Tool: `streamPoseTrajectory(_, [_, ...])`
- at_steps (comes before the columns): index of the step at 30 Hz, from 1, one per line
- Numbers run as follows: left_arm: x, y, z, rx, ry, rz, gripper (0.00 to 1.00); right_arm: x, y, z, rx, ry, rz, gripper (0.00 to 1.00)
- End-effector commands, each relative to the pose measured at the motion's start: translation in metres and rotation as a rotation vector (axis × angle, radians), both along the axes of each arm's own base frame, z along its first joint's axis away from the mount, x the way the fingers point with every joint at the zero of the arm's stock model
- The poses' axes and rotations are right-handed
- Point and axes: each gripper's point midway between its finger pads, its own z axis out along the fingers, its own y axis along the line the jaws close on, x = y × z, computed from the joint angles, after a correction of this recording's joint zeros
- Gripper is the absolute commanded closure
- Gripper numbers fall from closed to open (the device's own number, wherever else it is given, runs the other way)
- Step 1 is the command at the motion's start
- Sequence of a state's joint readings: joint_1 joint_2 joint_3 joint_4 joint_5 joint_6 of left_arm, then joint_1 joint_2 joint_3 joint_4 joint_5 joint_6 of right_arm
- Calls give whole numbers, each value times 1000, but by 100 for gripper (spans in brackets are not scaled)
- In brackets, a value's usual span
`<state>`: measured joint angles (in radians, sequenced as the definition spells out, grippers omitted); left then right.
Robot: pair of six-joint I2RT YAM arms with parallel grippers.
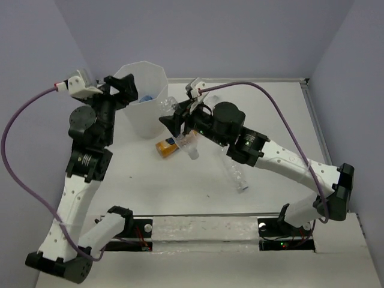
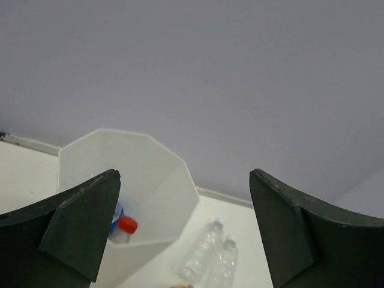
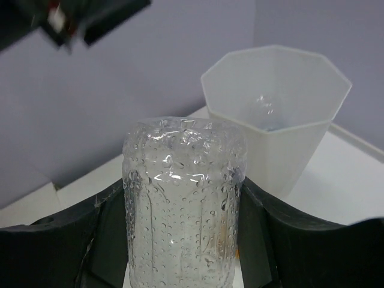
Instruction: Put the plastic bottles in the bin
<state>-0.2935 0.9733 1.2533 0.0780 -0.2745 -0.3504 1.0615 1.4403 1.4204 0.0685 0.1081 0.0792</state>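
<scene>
The white faceted bin point(image 1: 143, 114) stands at the back left; it also shows in the left wrist view point(image 2: 157, 180) and the right wrist view point(image 3: 282, 129). A bottle with a red cap and a blue label point(image 2: 122, 228) lies inside it. My left gripper point(image 1: 123, 90) is open and empty, up by the bin's left rim point(image 2: 186, 240). My right gripper point(image 1: 178, 123) is shut on a clear crinkled bottle point(image 3: 183, 204) point(image 1: 191, 144), held just right of the bin. An orange bottle point(image 1: 167, 147) lies under it. Another clear bottle point(image 1: 237, 174) lies nearer the front.
A further clear bottle point(image 1: 168, 105) lies at the back, well to the right of the bin. Two clear bottles point(image 2: 207, 252) show side by side in the left wrist view. Purple walls close in the table on the back and both sides. The left arm's wrist point(image 3: 66, 24) shows above the held bottle.
</scene>
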Motion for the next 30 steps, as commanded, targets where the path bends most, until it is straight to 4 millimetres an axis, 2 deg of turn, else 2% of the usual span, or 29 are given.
streamPoseTrajectory(1, [-37,-13,-72,26,150,-128,1,16,2,76,147,-144,-25,69])
streamPoseTrajectory(2, [-42,-12,-99,41,205,-132,1,23,0,88,178,-169,-45,69])
streamPoseTrajectory(3, [-59,-10,-108,42,216,-146,1,30,-4,104,215,-194,-65,70])
streamPoseTrajectory(4, [-66,-10,-119,43,232,-157,1,39,1,108,241,-207,-76,70])
streamPoseTrajectory(5, [-77,-11,-143,51,278,-184,1,46,-4,129,295,-243,-91,70])
streamPoseTrajectory(6, [-82,-13,-156,50,306,-198,1,50,3,119,279,-235,-85,71])
streamPoseTrajectory(7, [-86,-15,-166,44,327,-217,1,59,0,131,309,-255,-98,71])
streamPoseTrajectory(8, [-93,-22,-189,48,373,-261,1,67,10,127,320,-265,-82,71])
streamPoseTrajectory(9, [-94,-24,-199,46,396,-274,1,73,12,131,331,-274,-80,71])
streamPoseTrajectory(10, [-100,-31,-207,34,414,-319,1,78,7,151,372,-306,-90,71])
streamPoseTrajectory(11, [-103,-36,-216,27,434,-345,1,88,19,142,365,-300,-93,71])
streamPoseTrajectory(12, [-107,-45,-229,6,466,-396,1,97,18,145,377,-308,-106,71])
streamPoseTrajectory(13, [-108,-49,-234,-3,479,-422,1,98,13,166,426,-341,-107,71])
streamPoseTrajectory(14, [-110,-55,-237,-6,486,-454,1,105,12,170,439,-355,-118,71])
streamPoseTrajectory(15, [-112,-62,-237,-6,489,-498,1,114,24,160,436,-352,-117,71])
streamPoseTrajectory(16, [-113,-64,-238,-5,491,-514,1,117,19,177,472,-392,-125,71])
streamPoseTrajectory(17, [-113,-67,-240,-2,497,-531,1,123,20,179,477,-407,-128,71])
streamPoseTrajectory(18, [-113,-67,-242,0,503,-531,1,135,34,163,457,-398,-130,71])
streamPoseTrajectory(19, [-112,-67,-244,0,504,-531,1,138,29,179,489,-426,-137,71])
streamPoseTrajectory(21, [-113,-69,-243,-1,498,-542,1,147,35,177,499,-428,-132,72])
streamPoseTrajectory(22, [-112,-70,-243,-1,495,-545,1,157,48,161,487,-413,-127,72])
streamPoseTrajectory(23, [-112,-70,-244,-1,497,-545,1,164,48,159,485,-414,-128,72])
streamPoseTrajectory(24, [-111,-71,-246,4,505,-552,1,162,45,172,515,-438,-126,72])
streamPoseTrajectory(25, [-111,-72,-246,7,508,-558,1,165,49,170,519,-436,-127,72])
streamPoseTrajectory(26, [-110,-73,-246,12,508,-563,1,175,60,152,501,-422,-125,71])
streamPoseTrajectory(28, [-109,-76,-250,16,524,-580,1,181,59,155,522,-437,-132,71])
streamPoseTrajectory(29, [-109,-78,-250,17,527,-590,1,189,68,138,505,-422,-132,71])
streamPoseTrajectory(30, [-108,-79,-252,21,534,-596,1,189,74,132,491,-425,-105,67])
